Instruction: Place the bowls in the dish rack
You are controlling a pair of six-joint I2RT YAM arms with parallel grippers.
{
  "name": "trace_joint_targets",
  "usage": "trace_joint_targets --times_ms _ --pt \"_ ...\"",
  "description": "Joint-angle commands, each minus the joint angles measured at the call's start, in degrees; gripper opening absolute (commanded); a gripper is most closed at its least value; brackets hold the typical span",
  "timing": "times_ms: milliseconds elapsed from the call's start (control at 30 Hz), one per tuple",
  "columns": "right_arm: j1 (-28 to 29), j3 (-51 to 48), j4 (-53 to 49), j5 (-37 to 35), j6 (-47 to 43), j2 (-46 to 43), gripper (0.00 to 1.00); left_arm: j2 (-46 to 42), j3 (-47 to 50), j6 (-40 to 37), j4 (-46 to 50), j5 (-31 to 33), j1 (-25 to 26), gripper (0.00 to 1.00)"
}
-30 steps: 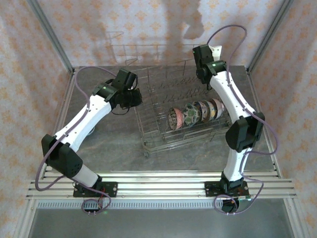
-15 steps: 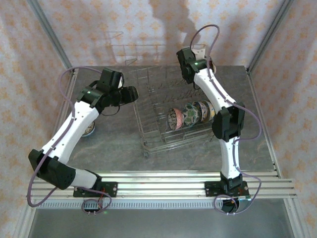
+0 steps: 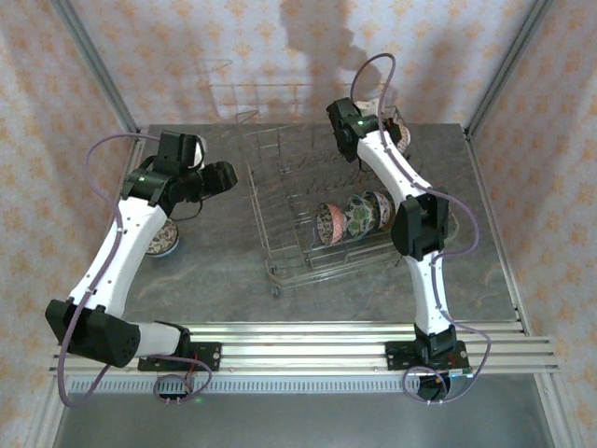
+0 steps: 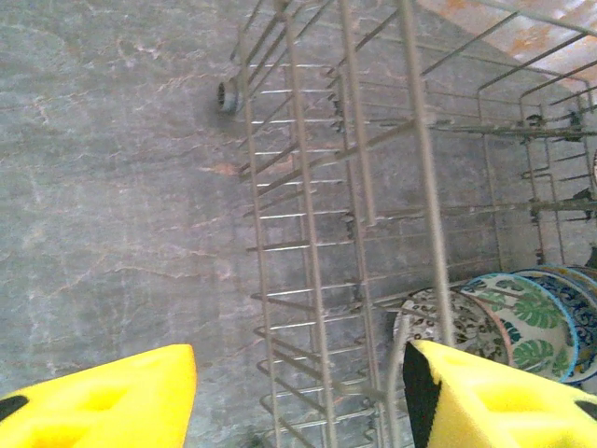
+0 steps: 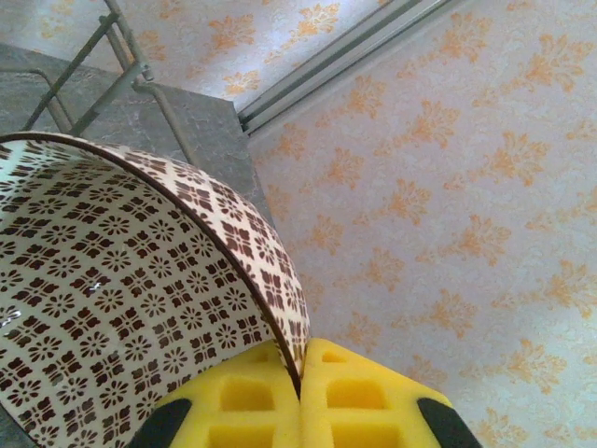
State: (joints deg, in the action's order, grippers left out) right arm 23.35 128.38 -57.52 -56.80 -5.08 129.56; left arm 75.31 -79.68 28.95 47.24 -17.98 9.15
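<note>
Furthest left, one bowl [image 3: 164,243] sits on the table [image 3: 215,271], half under my left arm [image 3: 117,257], so it is not yet loaded. My left gripper [image 4: 298,392] hangs at the rack's left edge, jaws spread wide with nothing between them. The rack [image 3: 280,201] stands mid-table, and a row of bowls [image 3: 356,215] stands on edge among the tines at its front right. I count at least three, with my right arm [image 3: 415,229] covering the end of the row. On the right, my right gripper [image 5: 301,390] is pinched tight on the rim of a brown-patterned bowl [image 5: 121,271], held up by the rack's far right corner. I judge the job well past halfway: the held bowl needs slotting in, then the loose one at left needs fetching.
</note>
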Motion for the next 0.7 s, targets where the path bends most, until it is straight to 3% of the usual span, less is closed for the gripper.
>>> trace_joint_targets --times_ms 0,167,667 --pt "0.8 3.2 -0.3 -5.4 -1.4 0.8 0.0 -2.5 1.5 -2.2 2.2 -1.6 -2.3 0.62" --pt "1.3 5.2 -0.9 -6.5 -3.3 3.6 0.0 -3.7 2.6 -3.2 3.2 -2.4 -5.3 0.62" --pt "3.1 11.1 -1.2 -6.5 -9.4 10.4 0.02 -6.0 5.6 -2.8 2.6 -4.2 -6.9 0.63"
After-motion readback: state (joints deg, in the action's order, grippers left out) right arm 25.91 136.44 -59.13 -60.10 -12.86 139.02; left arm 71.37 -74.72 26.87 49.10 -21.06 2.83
